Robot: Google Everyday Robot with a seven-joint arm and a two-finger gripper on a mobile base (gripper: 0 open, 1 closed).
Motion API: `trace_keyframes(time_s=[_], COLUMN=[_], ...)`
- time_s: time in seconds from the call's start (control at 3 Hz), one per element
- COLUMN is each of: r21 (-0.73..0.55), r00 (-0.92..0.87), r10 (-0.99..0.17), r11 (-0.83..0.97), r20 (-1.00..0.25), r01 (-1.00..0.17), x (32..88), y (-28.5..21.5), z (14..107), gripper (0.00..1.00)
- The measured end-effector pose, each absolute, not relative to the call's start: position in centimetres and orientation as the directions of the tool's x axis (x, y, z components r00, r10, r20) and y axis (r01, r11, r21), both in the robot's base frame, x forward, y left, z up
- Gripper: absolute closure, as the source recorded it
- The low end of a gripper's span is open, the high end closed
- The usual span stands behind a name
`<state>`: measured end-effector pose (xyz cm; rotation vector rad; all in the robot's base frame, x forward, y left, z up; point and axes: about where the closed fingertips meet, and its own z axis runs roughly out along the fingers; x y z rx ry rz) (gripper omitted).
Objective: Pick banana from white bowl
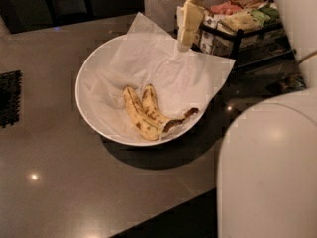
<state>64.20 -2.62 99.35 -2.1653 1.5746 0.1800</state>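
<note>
A large white bowl (91, 113) sits on the grey counter, lined with white paper (163, 73). Two spotted yellow bananas (143, 114) joined at a dark stem lie in its front part. My gripper (187, 31) hangs above the bowl's far right rim, up and to the right of the bananas, well clear of them. It holds nothing.
A black wire rack (237, 31) with snack packets stands at the back right, just behind the gripper. A black mat (10, 98) lies at the left edge. A large white part of the robot (270, 167) fills the lower right. The counter's front edge (163, 212) runs diagonally at the bottom.
</note>
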Motion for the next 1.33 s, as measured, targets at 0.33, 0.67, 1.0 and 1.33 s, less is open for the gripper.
trace_keyframes(time_s=[0.33, 0.67, 1.0, 1.33], r21=[-0.366, -0.374, -0.379, -0.328], r00=[0.304, 0.314, 0.308, 0.261], r10=[-0.885, -0.873, -0.852, -0.775], r11=[-0.168, -0.168, -0.142, -0.074], r20=[-0.352, -0.373, -0.423, -0.575], r01=[-0.915, -0.912, -0.914, -0.942], x=[66.5, 66.6, 65.6, 59.8], y=[-3.5, -2.3, -1.5, 1.4], z=[102.0, 101.8, 102.6, 105.1], gripper=[0.00, 0.00, 0.00, 0.00])
